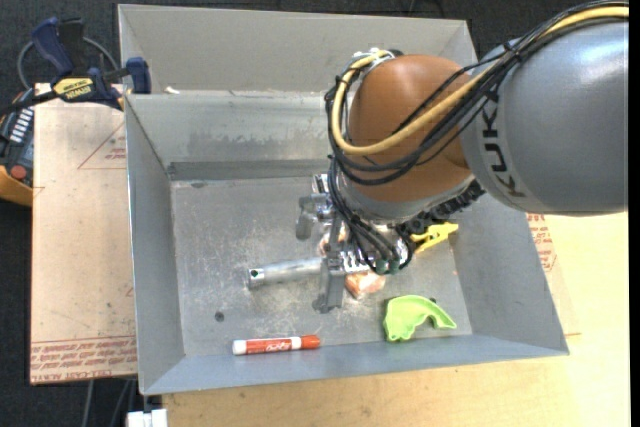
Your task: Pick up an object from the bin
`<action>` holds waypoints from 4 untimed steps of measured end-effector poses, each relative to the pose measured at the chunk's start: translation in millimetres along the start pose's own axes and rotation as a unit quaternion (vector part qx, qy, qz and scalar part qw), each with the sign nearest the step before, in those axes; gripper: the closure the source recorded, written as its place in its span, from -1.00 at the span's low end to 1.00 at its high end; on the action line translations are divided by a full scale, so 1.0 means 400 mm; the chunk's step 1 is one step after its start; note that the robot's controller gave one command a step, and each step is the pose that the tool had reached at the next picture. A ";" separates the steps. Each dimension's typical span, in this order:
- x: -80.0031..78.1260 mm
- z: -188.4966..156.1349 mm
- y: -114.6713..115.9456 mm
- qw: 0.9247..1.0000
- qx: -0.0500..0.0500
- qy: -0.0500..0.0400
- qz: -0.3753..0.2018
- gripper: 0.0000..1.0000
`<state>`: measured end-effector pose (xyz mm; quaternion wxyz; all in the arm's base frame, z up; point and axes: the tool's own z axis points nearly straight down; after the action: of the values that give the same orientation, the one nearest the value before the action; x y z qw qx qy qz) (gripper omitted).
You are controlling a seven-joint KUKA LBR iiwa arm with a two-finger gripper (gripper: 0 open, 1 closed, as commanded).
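Observation:
My gripper (pixel 291 292) hangs below the orange dome in the middle of the bin, open. One finger (pixel 262 274) reaches out to the left and the other (pixel 329 300) points toward the bin's front, with a grey metal rod lying between them. A small peach-coloured lump (pixel 364 284) lies just right of the front finger, touching or nearly touching it. A green curved plastic piece (pixel 412 315) rests further right, near the front wall. A yellow clip (pixel 433 235) pokes out from under the arm on the right.
A red and white marker (pixel 277 345) lies along the bin's front wall, left of the green piece. The arm and its cables cover the bin's right rear part.

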<state>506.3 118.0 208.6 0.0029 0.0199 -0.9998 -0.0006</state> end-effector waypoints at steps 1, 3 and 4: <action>0.000 0.129 -0.030 1.000 -0.001 -0.006 0.015 -1.00; 0.004 0.348 -0.188 0.998 -0.002 -0.011 -0.064 -1.00; -0.051 0.339 -0.071 1.000 -0.002 -0.007 -0.024 1.00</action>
<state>527.0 90.7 73.0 -0.0035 0.0439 -0.9990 -0.0026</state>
